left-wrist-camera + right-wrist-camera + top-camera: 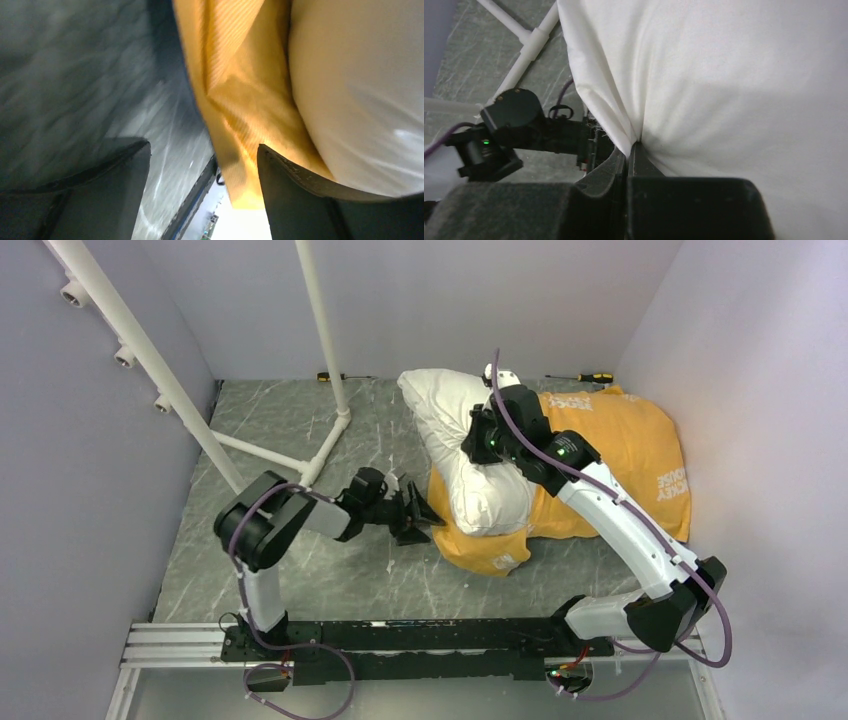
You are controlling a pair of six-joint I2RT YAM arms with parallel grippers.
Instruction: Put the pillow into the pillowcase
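Observation:
The white pillow point(455, 440) lies at the back middle of the table, its right part inside the yellow-orange pillowcase point(640, 445), its left end sticking out. My right gripper point(478, 440) is on top of the pillow, shut on a pinched fold of its white cloth point(724, 75); the right wrist view shows the fold running into the closed jaws point(629, 145). My left gripper point(420, 515) is open at the pillowcase's near-left mouth. In the left wrist view the yellow edge point(235, 75) hangs between the spread fingers point(204, 146), close to the right one, with the pillow point(360, 90) beside it.
A white pipe frame point(330, 350) stands at the back left, its foot on the marbled table point(300, 570). Two screwdrivers point(335, 376) point(590, 378) lie along the back wall. Grey walls close in on both sides. A black rail point(400, 640) runs along the near edge.

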